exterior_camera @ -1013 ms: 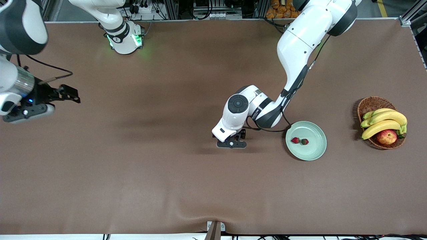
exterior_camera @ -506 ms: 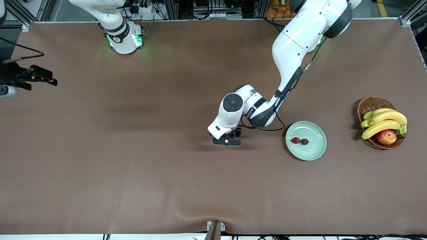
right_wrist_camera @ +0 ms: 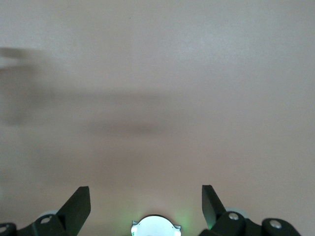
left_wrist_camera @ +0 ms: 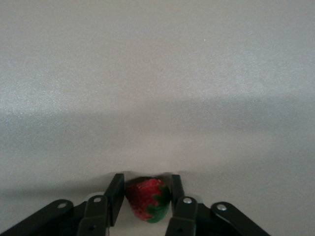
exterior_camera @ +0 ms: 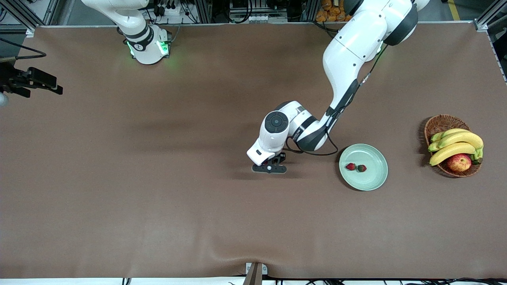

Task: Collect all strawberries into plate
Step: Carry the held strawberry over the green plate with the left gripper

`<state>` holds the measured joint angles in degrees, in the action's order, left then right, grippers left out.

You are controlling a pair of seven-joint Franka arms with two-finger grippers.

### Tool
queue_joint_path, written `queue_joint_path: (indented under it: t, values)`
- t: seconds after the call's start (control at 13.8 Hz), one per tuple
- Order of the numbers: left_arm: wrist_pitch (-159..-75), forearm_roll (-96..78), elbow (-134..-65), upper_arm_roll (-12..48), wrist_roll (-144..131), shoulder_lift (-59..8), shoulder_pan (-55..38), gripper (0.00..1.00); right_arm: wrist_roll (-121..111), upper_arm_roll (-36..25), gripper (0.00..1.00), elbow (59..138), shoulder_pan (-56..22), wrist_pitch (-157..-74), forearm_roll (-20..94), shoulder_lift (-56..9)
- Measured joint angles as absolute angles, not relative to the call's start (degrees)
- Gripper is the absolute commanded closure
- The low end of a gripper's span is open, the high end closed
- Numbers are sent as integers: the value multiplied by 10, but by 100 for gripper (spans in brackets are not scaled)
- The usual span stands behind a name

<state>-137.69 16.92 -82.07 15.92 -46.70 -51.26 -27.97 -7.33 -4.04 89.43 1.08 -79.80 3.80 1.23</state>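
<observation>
Low on the brown desk point(exterior_camera: 158, 198) beside the round pale mint-green plate point(exterior_camera: 374, 180), toward the right arm's end: left end effector point(exterior_camera: 269, 168), seen only from above in the front view. Shown solely by the left wrist view: fingers point(left_wrist_camera: 115, 196) pressed against a small red strawberry with green cap point(left_wrist_camera: 147, 199). Inside the plate, two more little red strawberries point(exterior_camera: 355, 167); well away at the desk's right-arm end, right end effector point(right_wrist_camera: 146, 199) waiting, spread wide, holding nothing.

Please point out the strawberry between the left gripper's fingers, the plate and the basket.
strawberry point(left_wrist_camera: 146, 199): left wrist view, on its red flesh.
plate point(exterior_camera: 374, 180): front view, on its bare green floor.
basket point(exterior_camera: 439, 122): front view, on its wicker rim.
</observation>
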Motion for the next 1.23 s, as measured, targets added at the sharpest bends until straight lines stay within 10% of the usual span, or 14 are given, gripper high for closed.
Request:
queue_joint_path:
  t: [0.29,1.23]
  values:
    - [-1377,169,-820,158,-467,-512,-280,99,-72,-38,0,878,10,-798,22,12]
    - [-1260,196,-838,151,-462,-435,-183,96,-15,-42,0,855,11,-796,11,12]
